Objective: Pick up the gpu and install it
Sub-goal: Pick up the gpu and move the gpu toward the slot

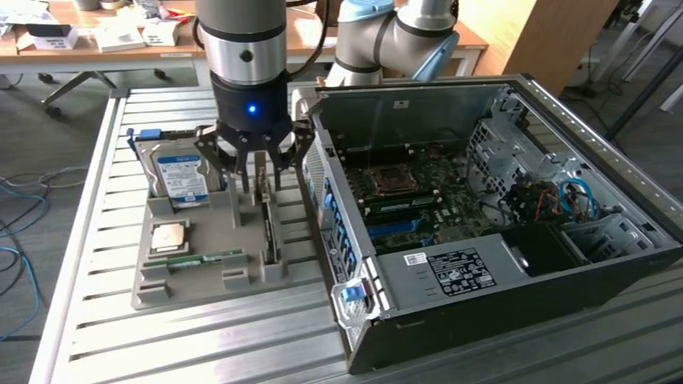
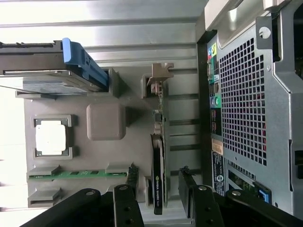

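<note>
The gpu is a thin dark card standing on edge in a slot of the grey tray, with its silvery bracket at the far end. In the wrist view the gpu runs between my two black fingers, with a gap on each side. My gripper is open and hangs low over the card's end, straddling it without holding it. The gripper shows the same way from the wrist.
On the tray also sit a blue-labelled hard drive, a square processor and a green memory stick. The open computer case lies right beside the tray, at the exterior view's right, on a slatted metal table.
</note>
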